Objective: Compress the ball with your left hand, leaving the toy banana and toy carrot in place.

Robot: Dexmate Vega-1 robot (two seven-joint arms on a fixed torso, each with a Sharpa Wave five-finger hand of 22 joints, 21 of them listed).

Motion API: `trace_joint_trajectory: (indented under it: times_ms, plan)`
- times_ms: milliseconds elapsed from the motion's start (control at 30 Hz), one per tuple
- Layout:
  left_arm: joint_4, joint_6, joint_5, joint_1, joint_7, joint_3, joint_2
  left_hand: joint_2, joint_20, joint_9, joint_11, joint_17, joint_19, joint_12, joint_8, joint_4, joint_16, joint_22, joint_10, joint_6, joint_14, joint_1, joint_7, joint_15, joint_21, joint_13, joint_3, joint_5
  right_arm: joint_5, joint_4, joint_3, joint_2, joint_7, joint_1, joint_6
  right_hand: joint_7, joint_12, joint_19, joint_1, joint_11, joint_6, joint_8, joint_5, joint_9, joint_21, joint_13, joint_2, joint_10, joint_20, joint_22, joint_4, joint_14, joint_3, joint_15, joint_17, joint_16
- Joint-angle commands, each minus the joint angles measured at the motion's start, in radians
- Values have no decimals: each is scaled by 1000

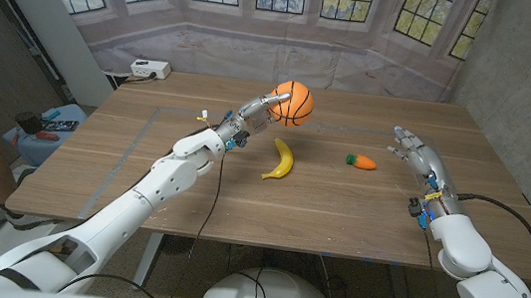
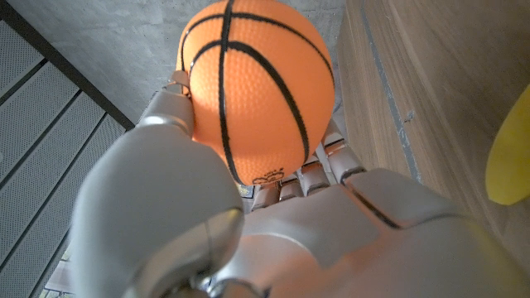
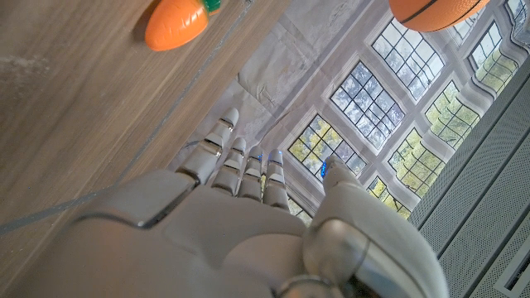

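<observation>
Ball [image 1: 293,103]: orange, black-seamed like a basketball, round, so with no long axis to report. It was held in the left hand [image 1: 258,109], lifted off the wooden table [image 1: 339,208]. In the left wrist view the ball [image 2: 255,87] sat against the fingers [image 2: 319,170], which curled up under and behind it, with the thumb closed on its other side.

Toy banana [image 1: 281,160]: yellow, curved, lying on the table just below the left hand's fingers and apart from them. Its long axis ran from the near side of the table towards the far side, one tip pointing towards the ball.

Toy carrot [image 1: 363,161]: orange with a green end, lying near the right hand's fingertips, not touching. Its long axis ran across the table, green end towards the banana.

Right hand [image 1: 417,154]: held nothing, fingers [image 3: 240,161] extended and slightly apart.
</observation>
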Motion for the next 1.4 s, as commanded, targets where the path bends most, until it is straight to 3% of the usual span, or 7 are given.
trace_joint_trajectory:
  times_ms: [33,600,733,1033,1067,1400]
  plan:
    - [41,52,-103,-5,-57,-20,-41,73,0,1,4,-3,6,-6,-5,4,-9,1,-6,-10,-4,78,1,4,5,-4,12,9,3,-2,1,-1,0,-4,-3,-2,4,0,-8,-1,9,6,-1,3,4,4,-1,7,6,6,-1,3,4,-1,5,6]
    - [79,122,-185,-10,-102,-38,-85,76,-18,2,17,-20,23,-41,-13,6,-31,-4,-29,-15,9,78,12,8,10,-31,18,11,19,3,9,-10,17,-9,-3,-2,4,8,-8,-4,10,6,0,3,7,4,0,7,11,6,-3,2,6,-2,4,5]
    - [82,129,-192,-8,-104,-41,-91,78,-21,2,25,-23,48,-50,-14,6,-35,-6,-33,-11,9,80,21,10,19,-39,21,11,23,4,13,-12,21,-11,-3,-2,4,8,-7,-2,11,6,0,3,7,4,0,7,11,6,-4,2,7,-3,4,5]
    - [84,137,-212,6,-97,-50,-107,79,-53,2,54,-26,88,-66,-11,-5,-40,-9,-31,13,14,105,39,18,30,-53,29,13,33,8,18,-17,33,-13,-2,-3,4,9,-6,-3,12,6,0,3,6,4,0,6,11,6,-6,3,8,-2,4,5]
    - [84,138,-212,6,-97,-51,-108,79,-59,2,64,-27,88,-68,-12,-4,-40,-10,-33,13,17,106,43,22,29,-53,29,13,33,8,18,-17,33,-13,-2,-3,4,9,-6,-4,12,6,0,3,6,4,0,7,11,6,-6,3,8,-2,4,5]
    - [98,194,-272,16,-113,-62,-126,76,-64,1,72,-31,84,-80,-28,3,-49,-11,-41,-9,14,102,42,36,24,-56,26,11,45,14,18,-19,44,-19,-2,-3,3,9,-5,-5,14,6,-1,3,6,4,-1,6,12,6,-7,3,9,-1,3,5]
